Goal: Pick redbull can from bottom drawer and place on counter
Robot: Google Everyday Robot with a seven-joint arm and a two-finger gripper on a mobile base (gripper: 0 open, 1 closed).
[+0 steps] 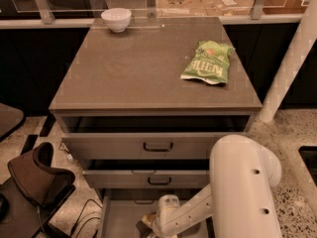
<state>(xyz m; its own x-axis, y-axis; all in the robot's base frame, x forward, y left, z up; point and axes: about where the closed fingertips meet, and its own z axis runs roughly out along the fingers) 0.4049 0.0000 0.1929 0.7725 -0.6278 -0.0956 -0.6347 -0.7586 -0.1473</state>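
The bottom drawer (121,217) is pulled out at the lower edge of the camera view, with its flat grey floor showing on the left. My white arm comes in from the lower right and bends down into this drawer. My gripper (147,225) is low inside it, near the front middle, partly cut off by the frame's edge. The redbull can does not show clearly; only a small dark and yellowish patch sits at the gripper. The counter (143,68) is the grey-brown top of the cabinet above.
A green snack bag (208,62) lies on the counter's right side and a white bowl (116,19) at its back left. The two upper drawers (157,146) are slightly open. A brown chair (34,177) and cables (81,224) are at left, a white post (292,68) at right.
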